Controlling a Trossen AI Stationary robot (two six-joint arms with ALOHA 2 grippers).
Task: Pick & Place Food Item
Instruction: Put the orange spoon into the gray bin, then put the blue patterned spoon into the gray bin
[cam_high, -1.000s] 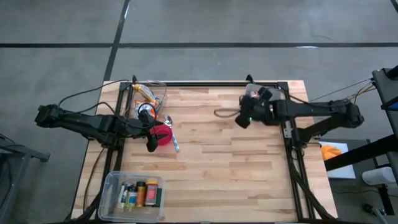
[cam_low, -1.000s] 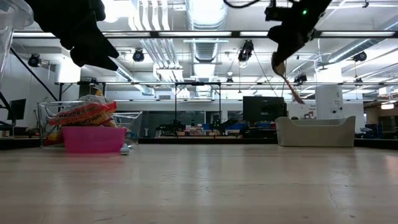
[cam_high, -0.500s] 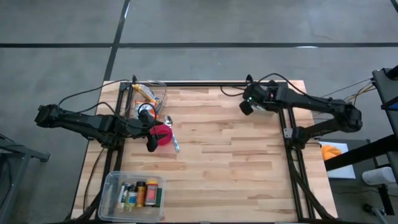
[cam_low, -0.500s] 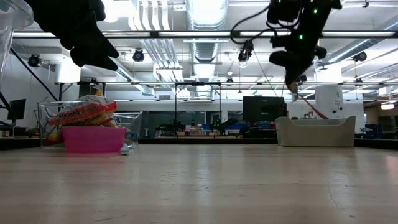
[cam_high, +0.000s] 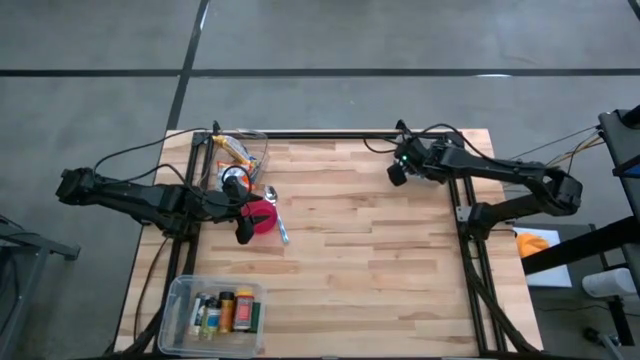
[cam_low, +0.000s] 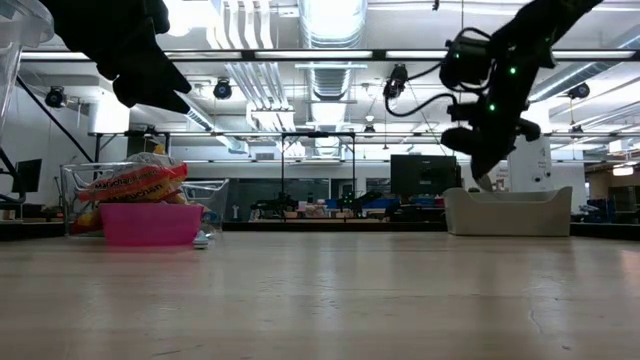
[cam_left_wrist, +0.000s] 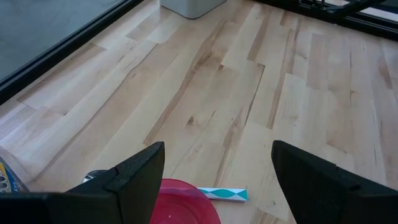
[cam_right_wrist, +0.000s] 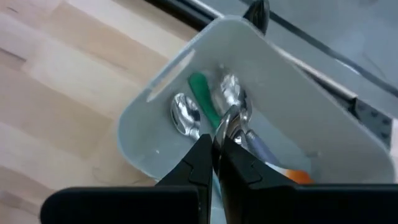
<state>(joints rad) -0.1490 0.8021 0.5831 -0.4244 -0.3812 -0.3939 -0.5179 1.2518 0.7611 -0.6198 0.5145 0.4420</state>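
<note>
Since the earlier frames, the right arm has come down lower near the far right corner of the desk (cam_high: 370, 260). Its right pincer (cam_right_wrist: 219, 138) now hangs over the white bin (cam_right_wrist: 298, 137), fingers together, clamped on a thin metal utensil (cam_right_wrist: 231, 118) above the spoons inside. The left pincer (cam_left_wrist: 214, 180) hovers above the pink bowl (cam_high: 262, 217), fingers apart and holding nothing. A snack bag (cam_low: 135, 182) sits in the clear container behind that bowl.

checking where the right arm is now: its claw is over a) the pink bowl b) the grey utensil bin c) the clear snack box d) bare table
b, the right claw hangs shut over the grey plastic utensil bin, which holds metal spoons.
</note>
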